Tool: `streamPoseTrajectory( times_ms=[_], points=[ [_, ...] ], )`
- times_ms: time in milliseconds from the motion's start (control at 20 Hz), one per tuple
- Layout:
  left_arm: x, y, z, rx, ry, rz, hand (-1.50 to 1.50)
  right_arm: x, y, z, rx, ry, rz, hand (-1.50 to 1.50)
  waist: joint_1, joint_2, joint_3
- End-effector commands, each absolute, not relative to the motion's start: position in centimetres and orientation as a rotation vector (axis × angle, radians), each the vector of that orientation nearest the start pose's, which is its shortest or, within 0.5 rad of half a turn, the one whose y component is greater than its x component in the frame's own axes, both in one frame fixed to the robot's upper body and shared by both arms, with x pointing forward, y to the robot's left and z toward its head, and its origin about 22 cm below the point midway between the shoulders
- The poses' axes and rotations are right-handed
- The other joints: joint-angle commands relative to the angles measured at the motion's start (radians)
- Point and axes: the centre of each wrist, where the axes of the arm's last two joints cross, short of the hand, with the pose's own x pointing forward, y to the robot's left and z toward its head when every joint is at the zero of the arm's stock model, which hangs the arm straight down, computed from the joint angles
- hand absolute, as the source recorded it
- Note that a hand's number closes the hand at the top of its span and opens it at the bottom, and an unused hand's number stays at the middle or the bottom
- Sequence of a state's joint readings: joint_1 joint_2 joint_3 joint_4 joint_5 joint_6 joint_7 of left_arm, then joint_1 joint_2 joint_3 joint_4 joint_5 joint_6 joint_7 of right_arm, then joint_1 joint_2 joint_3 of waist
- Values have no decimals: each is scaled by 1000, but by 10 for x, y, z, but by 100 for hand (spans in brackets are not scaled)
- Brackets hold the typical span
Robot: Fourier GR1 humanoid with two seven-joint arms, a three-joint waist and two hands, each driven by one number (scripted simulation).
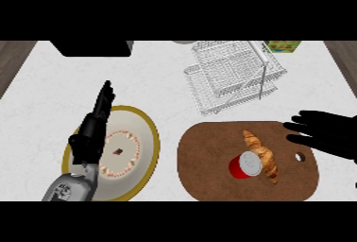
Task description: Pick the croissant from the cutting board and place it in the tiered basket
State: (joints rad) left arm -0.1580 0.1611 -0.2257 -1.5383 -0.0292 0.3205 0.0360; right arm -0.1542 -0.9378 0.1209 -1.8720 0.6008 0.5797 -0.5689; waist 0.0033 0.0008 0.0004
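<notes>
Croissant (260, 156) is lying on the cutting board (209, 165), touching a red can (242, 166). Being judged light, flaky and crushable, it is best taken across its thick middle. Right hand (327, 132) is being held open beside the board.

On your table (167, 90), the cutting board (209, 179) lies at the near right, with the croissant (262, 155) on it and a can (244, 166) touching the croissant's left side. Left of the board you have a plate (140, 137), with the left hand (94, 127) over its left rim. Behind the board stands the tiered basket (233, 75); a box (284, 46) sits behind that. The right hand (327, 132) overlaps the board's right edge.
</notes>
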Motion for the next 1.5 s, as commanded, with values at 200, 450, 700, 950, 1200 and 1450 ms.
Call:
streamPoseTrajectory(
  times_ms=[200,450,700,950,1200,1450],
  points=[
    [277,188,29,192,-1660,-106,0,270,-320,159,-290,-1534,2001,-150,0,0,0],
    [270,206,45,189,-1665,-114,0,282,-308,145,-342,-1504,1977,-150,3,-1,0],
    [289,203,29,198,-1665,-106,0,282,-331,136,-281,-1468,1957,-150,-4,0,-1],
    [275,204,35,182,-1666,-105,0,287,-316,121,-255,-1453,1980,-150,-1,-1,0],
    [291,214,33,198,-1676,-106,0,282,-315,101,-187,-1482,1969,-150,-6,0,-1],
    [281,189,22,188,-1676,-104,0,287,-320,108,-191,-1483,1983,-150,-4,0,-1]
  ],
)
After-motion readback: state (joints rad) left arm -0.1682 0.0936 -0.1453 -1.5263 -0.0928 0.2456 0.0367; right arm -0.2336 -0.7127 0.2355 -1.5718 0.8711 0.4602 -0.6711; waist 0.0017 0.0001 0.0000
